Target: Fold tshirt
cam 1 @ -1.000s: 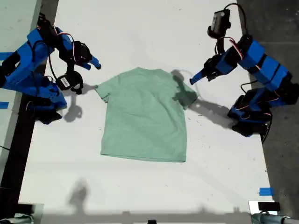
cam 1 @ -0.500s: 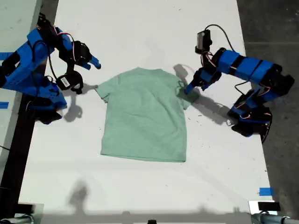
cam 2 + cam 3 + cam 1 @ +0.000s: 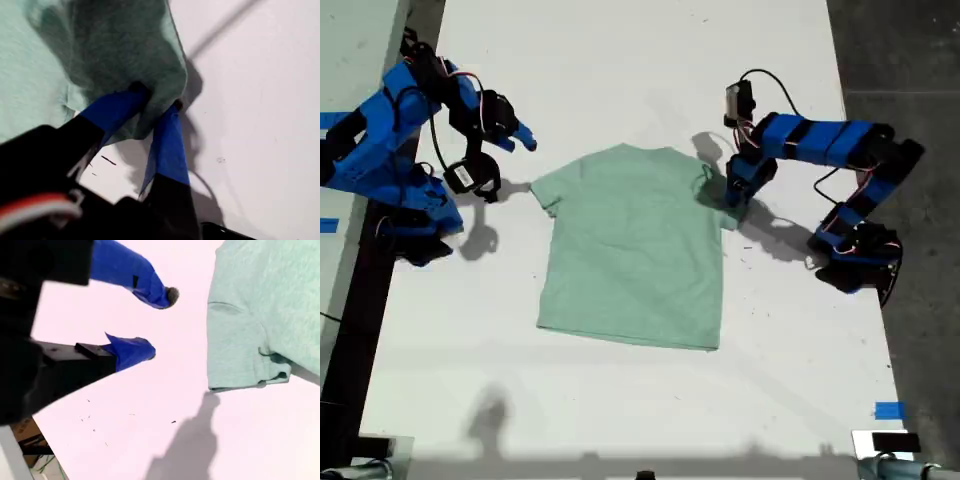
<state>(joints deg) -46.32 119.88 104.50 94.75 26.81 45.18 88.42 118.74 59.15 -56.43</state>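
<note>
The pale mint-green tshirt (image 3: 630, 250) lies flat on the white table (image 3: 620, 60), neck toward the far edge. My first gripper (image 3: 732, 195) is down on the sleeve at the exterior view's right. In the first wrist view its blue fingers (image 3: 167, 140) stand slightly apart with bunched sleeve cloth (image 3: 125, 50) between them, so my first gripper (image 3: 155, 100) is open around the sleeve. My second gripper (image 3: 520, 138) hovers open above the bare table just off the other sleeve (image 3: 245, 350), touching nothing. The second wrist view shows that gripper (image 3: 160, 322) empty.
Both arm bases stand at the table's sides: one (image 3: 415, 225) at the exterior view's left, one (image 3: 855, 260) at its right. Dark floor (image 3: 910, 60) runs beyond the right edge. A blue tape mark (image 3: 890, 410) sits near the front right corner.
My first arm swung in from the exterior view's right and came down onto the sleeve, nudging the cloth a little. My second arm stayed put.
</note>
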